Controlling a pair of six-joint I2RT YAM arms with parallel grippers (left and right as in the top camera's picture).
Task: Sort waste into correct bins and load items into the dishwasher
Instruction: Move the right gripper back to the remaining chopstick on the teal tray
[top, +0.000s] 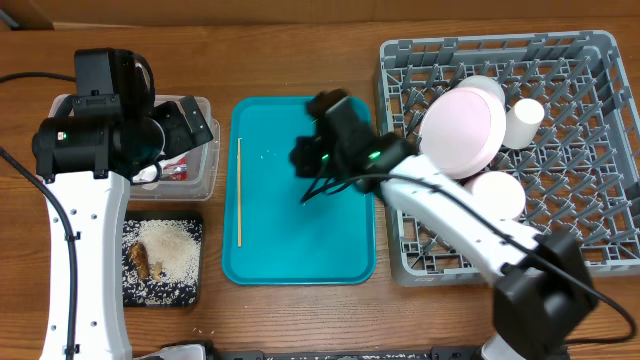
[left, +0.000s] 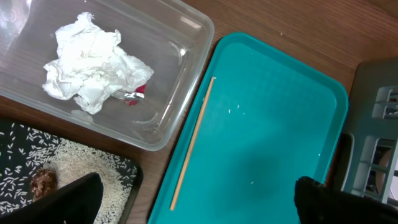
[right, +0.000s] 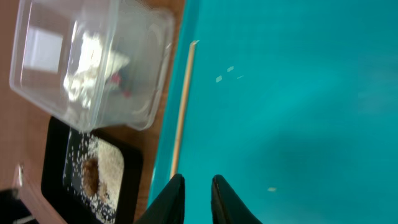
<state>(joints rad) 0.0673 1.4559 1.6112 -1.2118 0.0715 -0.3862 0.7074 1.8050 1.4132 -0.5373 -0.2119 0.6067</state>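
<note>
a robot's right gripper (right: 199, 200) hangs over the teal tray (top: 300, 250), its jaws drawn close with only a narrow slit between them and nothing in it. a single wooden chopstick (top: 240, 190) lies inside the tray, flat along its left edge, apart from the right gripper's fingertips. a few stray rice grains (right: 224, 73) dot the tray's floor near its far end.

the left gripper (left: 199, 204) is spread wide and empty. it is poised above the tray's left edge and the clear tub (left: 177, 59) just beside that edge. in the tub rest the crumpled white napkin (left: 93, 62) and, touching the napkin on the side towards the tray, the shiny red wrapper (left: 137, 93).

the flat black tray (top: 195, 292) sits on the wooden table (top: 300, 325) off the teal tray's near left corner, in front of the tub. it carries a heap of white rice (top: 172, 250), and the brown food scrap (top: 140, 262) lies on the heap's side away from the teal tray.

just beside the teal tray's right edge stands the grey dish rack (top: 590, 200). in it the round plate (top: 462, 132) leans tilted among the pegs on the side towards the tray. one white bowl (top: 482, 88) sits behind the plate and another bowl (top: 497, 193) in front of it. the small white cup (top: 523, 122) stands just beyond the plate, farther from the tray.
</note>
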